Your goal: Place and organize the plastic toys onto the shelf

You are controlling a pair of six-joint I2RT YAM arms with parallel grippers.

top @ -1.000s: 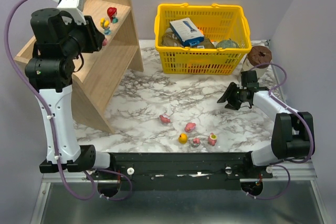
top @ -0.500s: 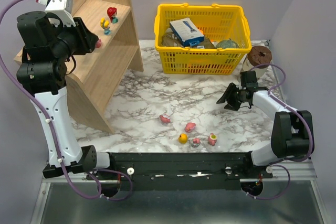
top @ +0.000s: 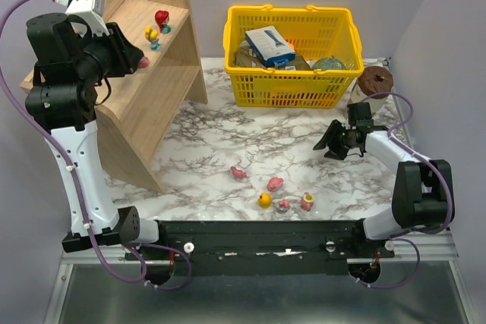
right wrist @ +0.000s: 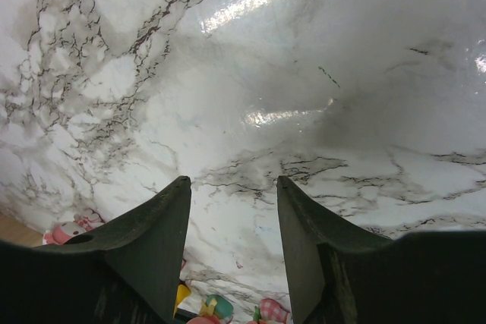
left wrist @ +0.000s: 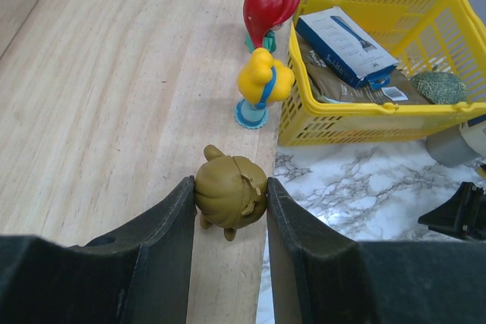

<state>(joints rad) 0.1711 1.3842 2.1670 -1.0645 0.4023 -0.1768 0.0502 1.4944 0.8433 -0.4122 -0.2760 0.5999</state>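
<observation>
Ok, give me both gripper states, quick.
Left gripper: closed on the olive toy.
Right gripper: open, holding nothing.

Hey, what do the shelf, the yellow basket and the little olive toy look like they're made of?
Shelf: light wood, matte, with visible grain lines; possibly plywood or veneer.
Yellow basket: moulded plastic, slightly glossy, with a lattice wall.
Olive toy: likely hard plastic or vinyl, smooth with a soft sheen.
</observation>
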